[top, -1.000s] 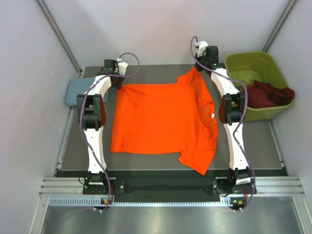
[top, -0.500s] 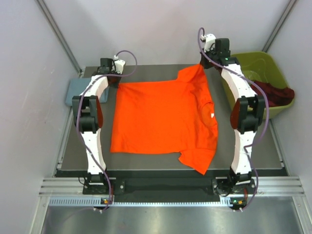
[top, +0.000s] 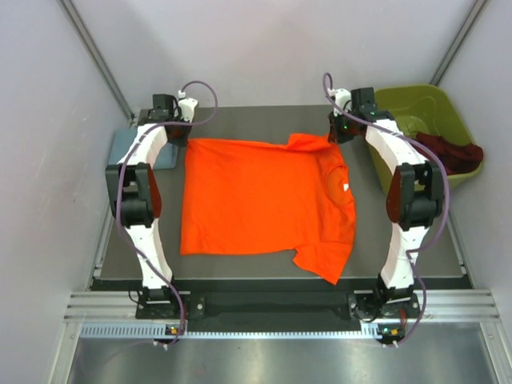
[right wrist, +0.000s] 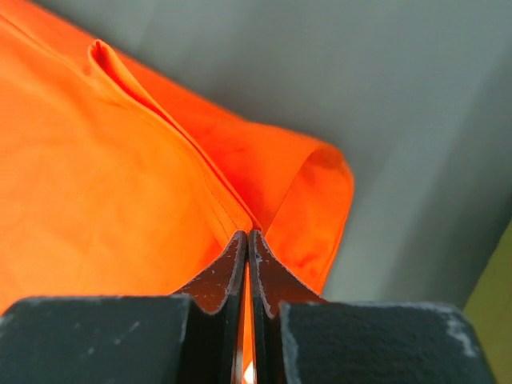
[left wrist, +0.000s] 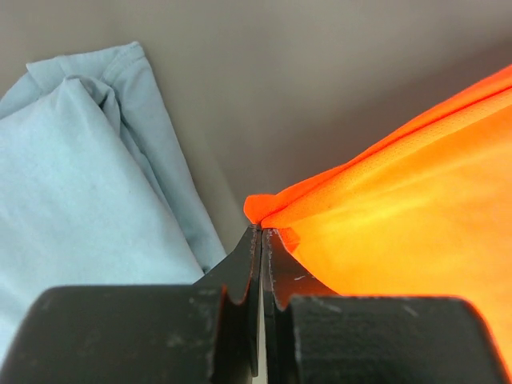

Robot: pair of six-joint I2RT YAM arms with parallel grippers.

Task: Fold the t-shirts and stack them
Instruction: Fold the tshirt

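left tool (left wrist: 262, 230), right tool (right wrist: 247, 234): clenching orange t-shirt (top: 256, 200) far edge | change: raising, stretching it wider | fold is now becoming possible

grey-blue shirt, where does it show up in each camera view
Top external: grey-blue shirt at the table's far left edge, partly behind the left arm.
Left wrist: the shirt fills the left side, beside the left gripper.
Right wrist: not in it.
Shared landmark: orange shirt, in all three views.
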